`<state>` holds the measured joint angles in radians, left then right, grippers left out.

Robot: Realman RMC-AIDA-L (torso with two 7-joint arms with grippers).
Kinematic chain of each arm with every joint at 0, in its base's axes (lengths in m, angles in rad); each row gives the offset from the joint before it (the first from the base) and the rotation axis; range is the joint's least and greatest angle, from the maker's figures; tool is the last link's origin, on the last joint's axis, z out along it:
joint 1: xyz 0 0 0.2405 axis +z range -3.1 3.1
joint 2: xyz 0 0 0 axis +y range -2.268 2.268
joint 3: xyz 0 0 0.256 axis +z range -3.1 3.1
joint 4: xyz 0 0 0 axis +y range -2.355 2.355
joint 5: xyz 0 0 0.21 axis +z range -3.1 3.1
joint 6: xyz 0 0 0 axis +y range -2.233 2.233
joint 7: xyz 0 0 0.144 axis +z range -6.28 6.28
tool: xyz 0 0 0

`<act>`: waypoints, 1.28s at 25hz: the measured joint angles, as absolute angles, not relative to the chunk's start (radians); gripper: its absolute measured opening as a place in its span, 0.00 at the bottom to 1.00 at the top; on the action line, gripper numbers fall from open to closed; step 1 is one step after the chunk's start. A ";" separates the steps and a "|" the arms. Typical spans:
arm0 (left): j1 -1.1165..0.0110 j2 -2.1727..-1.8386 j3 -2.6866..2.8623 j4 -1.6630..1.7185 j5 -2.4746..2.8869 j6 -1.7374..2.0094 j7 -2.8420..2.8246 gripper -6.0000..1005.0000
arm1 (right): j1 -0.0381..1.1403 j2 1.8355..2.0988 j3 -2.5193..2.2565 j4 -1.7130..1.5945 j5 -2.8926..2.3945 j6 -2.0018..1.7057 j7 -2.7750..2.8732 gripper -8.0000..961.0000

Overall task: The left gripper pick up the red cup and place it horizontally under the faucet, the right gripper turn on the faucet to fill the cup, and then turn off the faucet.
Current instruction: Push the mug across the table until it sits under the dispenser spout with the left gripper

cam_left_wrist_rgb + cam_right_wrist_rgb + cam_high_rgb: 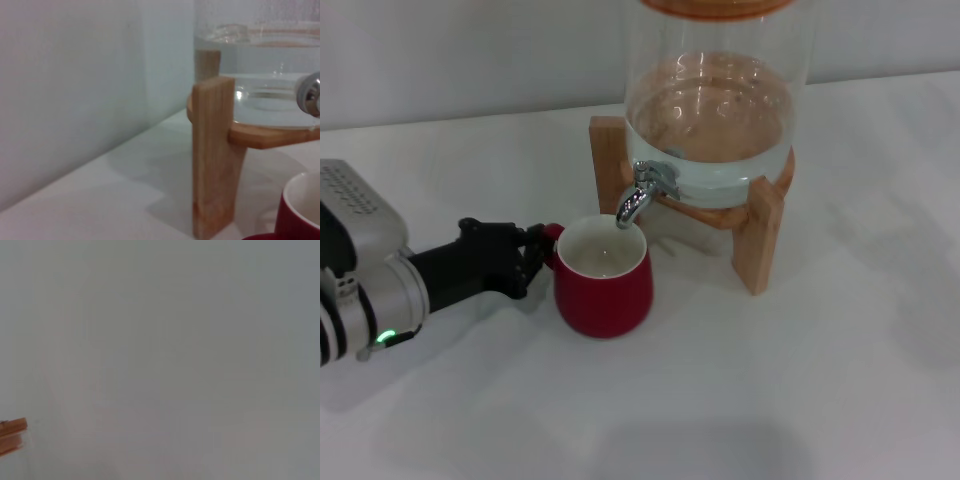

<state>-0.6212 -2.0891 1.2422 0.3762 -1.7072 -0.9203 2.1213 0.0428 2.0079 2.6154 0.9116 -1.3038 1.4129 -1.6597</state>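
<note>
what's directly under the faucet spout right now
The red cup stands upright under the faucet, its open mouth below the spout. The left gripper is at its handle. Whether it holds water is hard to tell.

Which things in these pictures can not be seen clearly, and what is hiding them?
- Right gripper: in no view; the right wrist view shows blank wall and a wooden scrap.
- Black two-fingered left gripper: fingertips at the squat dark-red ceramic cup's handle, grip unclear in the head view.
- Small chrome faucet: water flow too small to tell; cut off in the left wrist view.
- Glass water jar: top cropped.
</note>
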 joint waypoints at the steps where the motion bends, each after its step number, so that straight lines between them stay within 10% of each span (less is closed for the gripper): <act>1: -0.625 -2.089 1.258 0.376 -1.707 -0.915 2.109 0.11 | 0.043 2.008 2.615 0.911 -1.304 1.413 -1.660 0.75; 32: -0.642 -2.091 1.333 0.416 -1.757 -0.883 2.129 0.10 | 0.046 2.007 2.620 0.899 -1.304 1.407 -1.670 0.75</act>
<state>-0.6424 -2.0908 1.3331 0.4155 -1.7566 -0.8834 2.1292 0.0459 2.0067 2.6199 0.8989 -1.3038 1.4066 -1.6702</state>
